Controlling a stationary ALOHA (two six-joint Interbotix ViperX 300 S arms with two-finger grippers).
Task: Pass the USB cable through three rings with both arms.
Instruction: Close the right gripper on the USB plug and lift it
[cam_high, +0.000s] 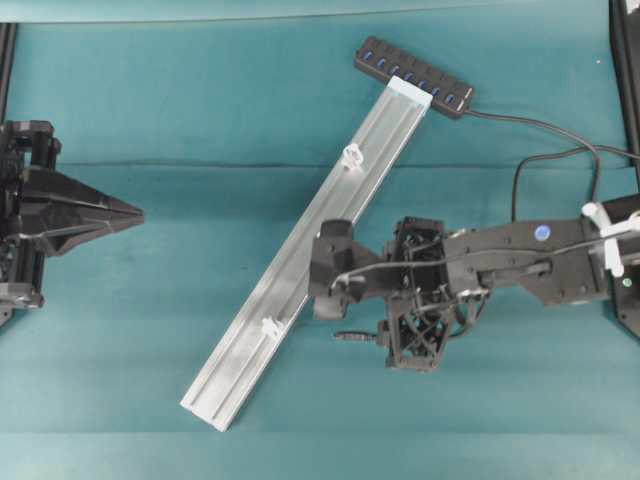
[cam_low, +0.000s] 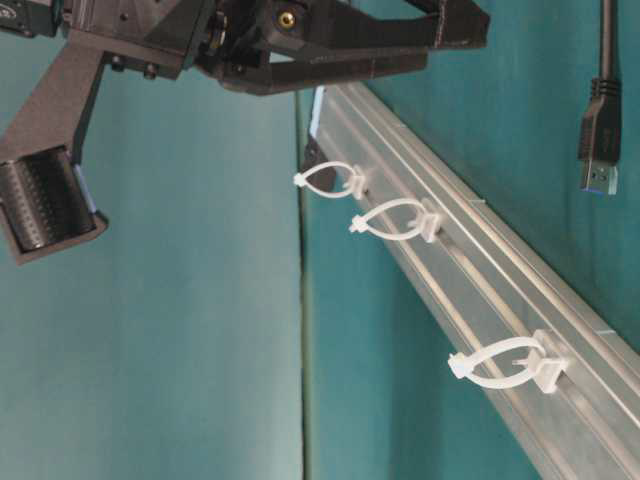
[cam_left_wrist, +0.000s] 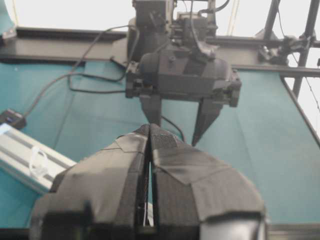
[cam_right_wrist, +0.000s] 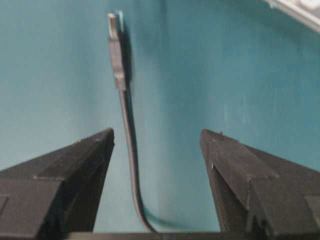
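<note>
Right tool (cam_right_wrist: 157, 150) spread wide over USB cable (cam_right_wrist: 122, 115), left tool (cam_left_wrist: 149, 131) shut

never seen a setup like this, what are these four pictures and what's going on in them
Two robot arms work over a teal table. One picture looks down from above, one from table level, and two come from cameras on the wrists. A silver rail carries white plastic rings. A black USB hub sits at its far end, and its USB cable lies loose on the table. The left end effector is shut and holds nothing. The right end effector stands open around the cable, not gripping it.
</note>
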